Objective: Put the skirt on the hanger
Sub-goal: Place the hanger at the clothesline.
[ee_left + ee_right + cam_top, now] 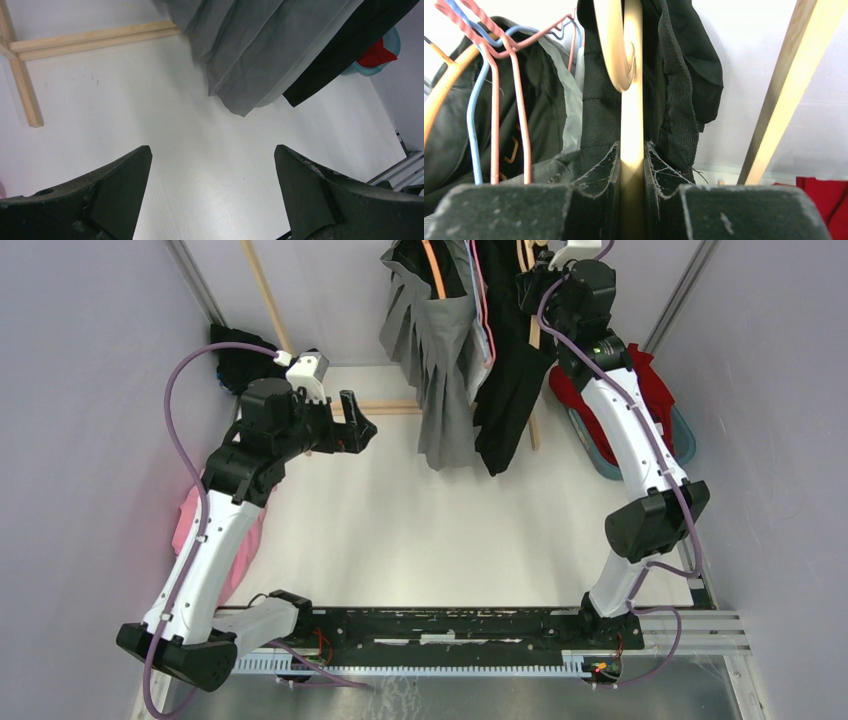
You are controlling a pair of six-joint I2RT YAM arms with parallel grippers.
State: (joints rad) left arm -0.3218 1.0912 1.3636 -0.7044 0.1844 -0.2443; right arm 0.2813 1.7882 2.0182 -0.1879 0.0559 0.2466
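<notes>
Black skirt (505, 390) hangs at upper centre of the top view, its hem clear of the counter (420, 530). In the right wrist view its dark fabric drapes on both sides of the cream hanger (631, 100). I read the right pincer (632, 152) as clamped on that hanger's stem, jaws tight against it, just below the curled hook. Grey pleated skirt (435, 370) hangs touching the black one on its left. Pink and blue wire hangers (494, 100) sit upper left of the wrist frame. Wooden rack (90, 37) stands behind. Left pincer (212, 150) hovers over bare counter, jaws spread wide, holding nothing.
</notes>
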